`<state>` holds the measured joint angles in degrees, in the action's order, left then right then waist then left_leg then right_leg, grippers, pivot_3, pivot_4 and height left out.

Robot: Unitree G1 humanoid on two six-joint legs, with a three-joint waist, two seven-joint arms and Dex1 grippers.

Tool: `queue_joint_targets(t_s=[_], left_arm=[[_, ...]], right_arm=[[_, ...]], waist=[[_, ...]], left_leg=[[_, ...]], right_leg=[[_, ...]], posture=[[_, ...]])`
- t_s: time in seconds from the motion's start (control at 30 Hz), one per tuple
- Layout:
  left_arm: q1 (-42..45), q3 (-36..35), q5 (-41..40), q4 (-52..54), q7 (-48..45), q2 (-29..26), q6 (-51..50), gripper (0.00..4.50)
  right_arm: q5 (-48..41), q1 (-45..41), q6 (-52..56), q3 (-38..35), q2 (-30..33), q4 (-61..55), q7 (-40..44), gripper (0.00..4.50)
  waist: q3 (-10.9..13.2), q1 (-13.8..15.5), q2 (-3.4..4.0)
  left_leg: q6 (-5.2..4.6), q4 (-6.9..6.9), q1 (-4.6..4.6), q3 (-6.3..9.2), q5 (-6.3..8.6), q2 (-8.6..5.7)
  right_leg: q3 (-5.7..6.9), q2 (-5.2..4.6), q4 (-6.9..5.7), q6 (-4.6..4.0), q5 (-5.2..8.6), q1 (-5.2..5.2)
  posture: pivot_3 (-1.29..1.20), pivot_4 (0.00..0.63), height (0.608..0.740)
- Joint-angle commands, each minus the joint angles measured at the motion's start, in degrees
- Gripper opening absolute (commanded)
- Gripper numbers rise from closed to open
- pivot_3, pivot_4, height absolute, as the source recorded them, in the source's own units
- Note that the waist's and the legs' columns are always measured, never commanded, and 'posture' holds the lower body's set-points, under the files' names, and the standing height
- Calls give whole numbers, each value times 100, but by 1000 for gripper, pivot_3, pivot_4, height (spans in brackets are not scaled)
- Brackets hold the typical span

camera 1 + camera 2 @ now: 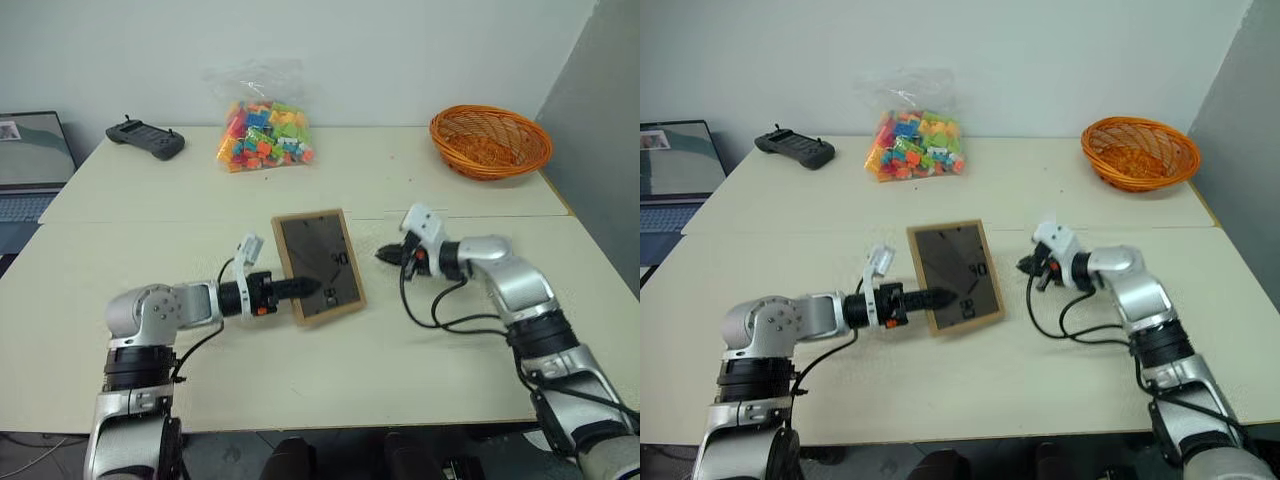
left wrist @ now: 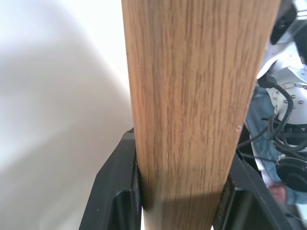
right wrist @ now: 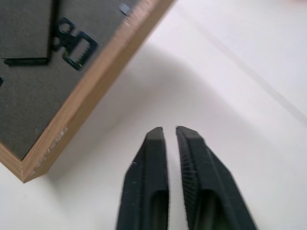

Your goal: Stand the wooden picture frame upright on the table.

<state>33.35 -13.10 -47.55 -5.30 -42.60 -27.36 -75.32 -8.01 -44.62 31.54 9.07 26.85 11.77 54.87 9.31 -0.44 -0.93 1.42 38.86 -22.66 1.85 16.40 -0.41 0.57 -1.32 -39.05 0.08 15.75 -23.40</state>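
Left hand clamped on the edge of the wooden picture frame, tilted back-side up over the worktop centre. Right hand at three o'clock of it, apart, empty, fingers barely parted.

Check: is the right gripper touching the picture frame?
Apart. In the right wrist view, bare table shows between the right gripper and the picture frame's wooden edge.
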Motion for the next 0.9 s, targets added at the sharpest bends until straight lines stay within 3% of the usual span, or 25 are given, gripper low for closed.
queue_joint_targets(t_s=[0.03,0.23,0.47,0.77,0.9], left_arm=[[302,-110,-129,283,-31,-57,251,1294],[480,-20,-75,174,-92,-196,309,1294],[680,82,-92,132,-183,-226,292,1294],[609,204,-54,137,-199,-214,361,1294],[552,171,-85,190,-170,-220,354,1294]], right_arm=[[-775,-563,529,-625,58,-204,279,1494],[-1487,-799,972,-883,-318,-408,240,2872],[-1582,-873,971,-429,-715,-632,261,4396],[-1205,-964,509,222,-1167,-561,74,4478],[-1462,-815,737,200,-1091,-1005,282,4478]], waist=[[0,-1,0],[0,-24,0],[0,-34,0],[0,-96,0],[0,-97,0]], left_leg=[[0,0,-2,0,0,0],[-1,-2,-3,-1,1,2],[-16,0,-12,1,9,0],[0,0,-15,2,0,0],[1,-1,-16,3,0,0]], right_leg=[[0,0,2,0,0,-2],[-3,0,4,0,0,-3],[0,-1,0,0,0,-10],[0,0,-3,0,0,-18],[0,-1,-2,0,0,-18]], posture=[[0,150,740],[0,150,740],[0,150,740],[0,150,740],[0,150,740]])
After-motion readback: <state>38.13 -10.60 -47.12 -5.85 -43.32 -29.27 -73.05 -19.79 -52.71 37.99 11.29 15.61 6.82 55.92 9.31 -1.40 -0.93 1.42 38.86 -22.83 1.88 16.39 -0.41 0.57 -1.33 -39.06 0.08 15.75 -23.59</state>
